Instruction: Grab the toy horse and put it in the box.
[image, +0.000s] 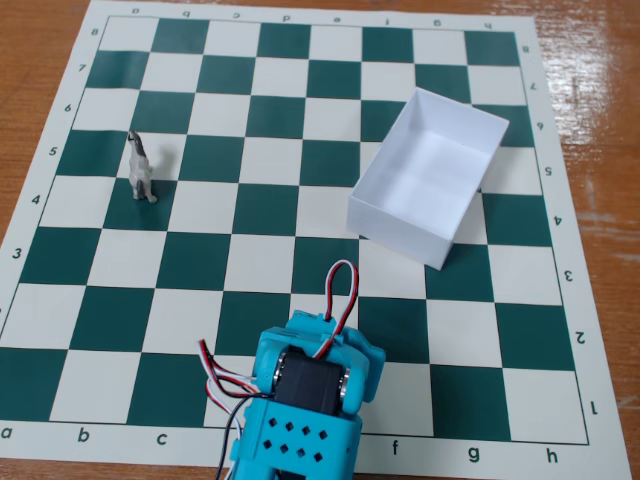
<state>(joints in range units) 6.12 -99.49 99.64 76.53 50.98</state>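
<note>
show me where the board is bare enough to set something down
Most of the chessboard is free. Bare patches: the whole top rows above the toy horse and the box, the wide middle strip between those two, and the lower left and lower right corners either side of the arm. Crowded only at the box and arm.

A wooden table (40, 40) carries a green-and-white chessboard mat (300, 215) that covers most of it. On the mat, the toy horse (141, 170) stands upright at the left, and the white open-topped box (428, 178) sits at the right, well apart.
</note>
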